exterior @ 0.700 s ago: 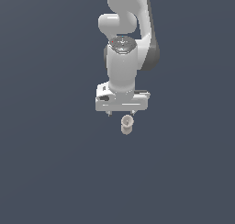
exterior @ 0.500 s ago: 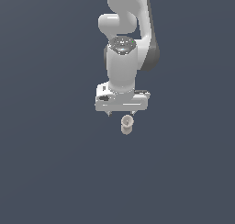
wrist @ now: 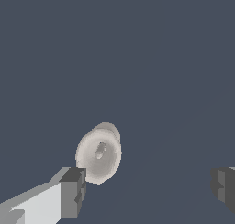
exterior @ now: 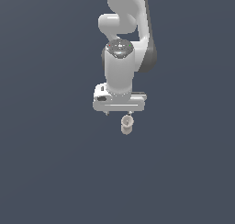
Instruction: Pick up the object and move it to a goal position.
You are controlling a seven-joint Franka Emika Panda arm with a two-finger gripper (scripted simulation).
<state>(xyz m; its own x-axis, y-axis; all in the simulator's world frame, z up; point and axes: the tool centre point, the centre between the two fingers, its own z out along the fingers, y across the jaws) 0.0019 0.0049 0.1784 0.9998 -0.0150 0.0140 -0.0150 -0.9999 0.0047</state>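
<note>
Pale beige and cup-like, the object (exterior: 126, 125) lies on the dark grey surface (exterior: 50, 163) just below centre of the exterior view, directly under the white arm (exterior: 123, 58) that comes down from the top edge. Its round rim faces the camera in the wrist view, where the object (wrist: 99, 154) sits in the lower left part of the frame. The tool (wrist: 149, 186) stands wide apart: one dark fingertip (wrist: 73, 191) is just beside the object's rim, the other sits at the lower right edge, well clear of it. Nothing is gripped.
</note>
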